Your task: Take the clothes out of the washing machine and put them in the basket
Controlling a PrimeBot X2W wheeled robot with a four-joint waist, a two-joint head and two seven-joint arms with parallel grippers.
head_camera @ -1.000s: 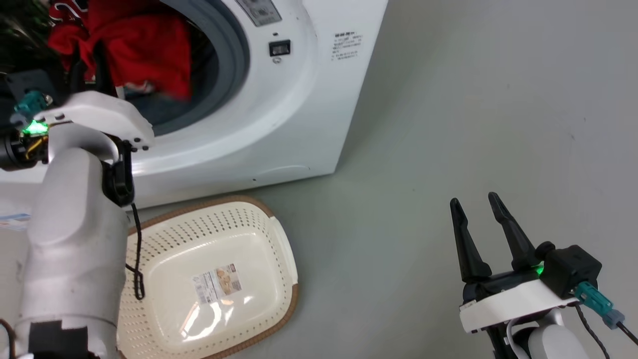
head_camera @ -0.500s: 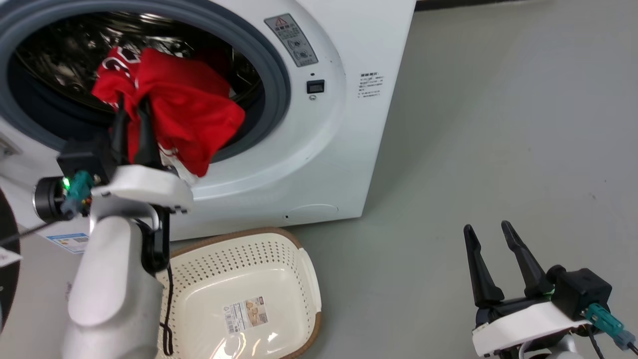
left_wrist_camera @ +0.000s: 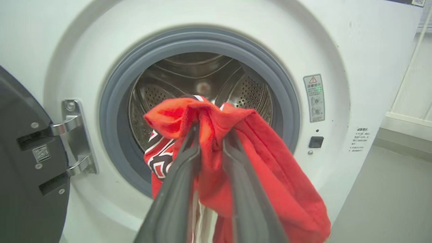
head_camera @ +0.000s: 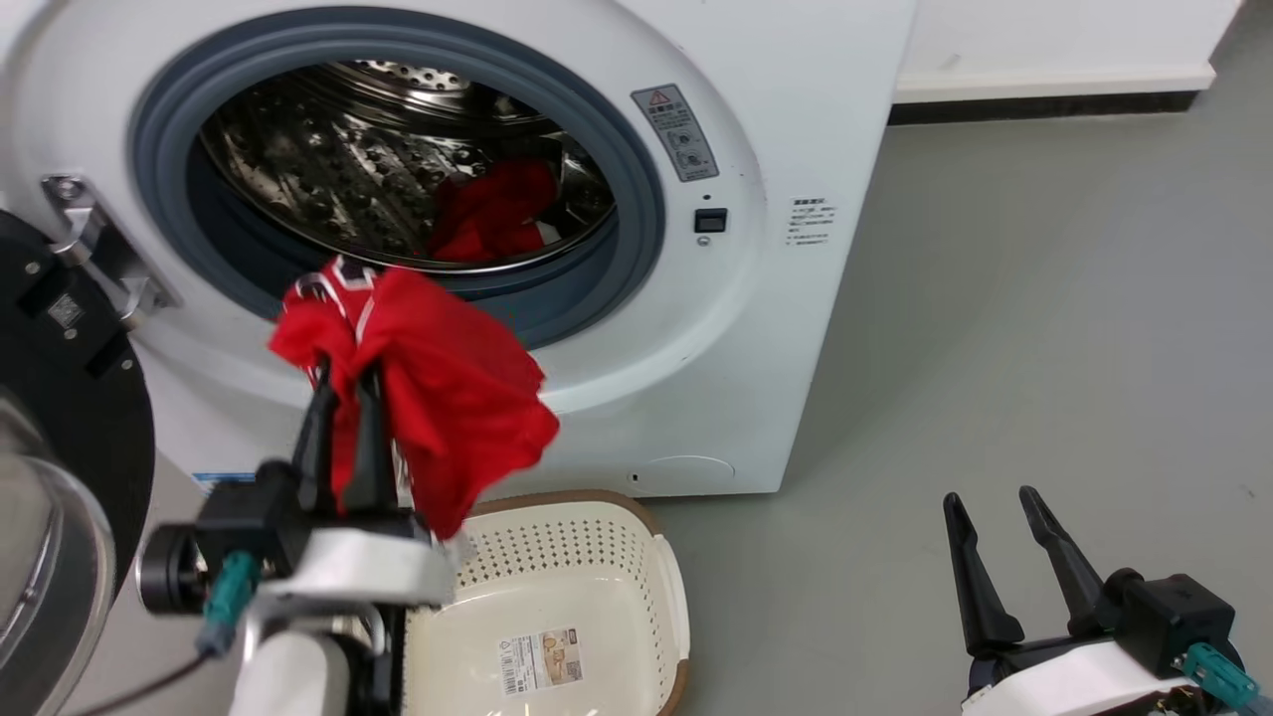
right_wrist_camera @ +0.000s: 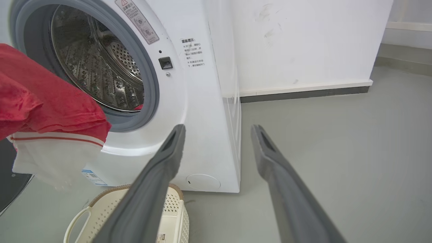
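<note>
Here we are with the left gripper [head_camera: 346, 386] clamped on a bunched fold of the red jersey [head_camera: 448, 398], both fingers pinched together through the cloth. The jersey hangs outside the porthole, in front of the washing machine [head_camera: 776, 298]. Its loose end dangles near the left end of the basket [head_camera: 557, 542] on the floor below, though we cannot tell whether it sits squarely over the basket. We judge this cloth light, soft and completely limp: it drapes around the fingers, holds no shape, and a white striped hem trails underneath. It isn't fragile or slippery, but it will sag and swing, and a trailing edge could flop over the basket's rim instead of dropping inside. A thick gathered fold, as gripped here, looks like the right place to hold it, because a single thin edge might slide out. Over at the lower right, the right gripper [head_camera: 992, 497] holds nothing, with its fingers spread apart, low above the floor and well away from the machine. Deep in the steel drum [head_camera: 328, 159] we spot a second red garment [head_camera: 492, 214] lying crumpled. We'd take that one by a raised fold on top of the heap rather than scraping along the metal.
</note>
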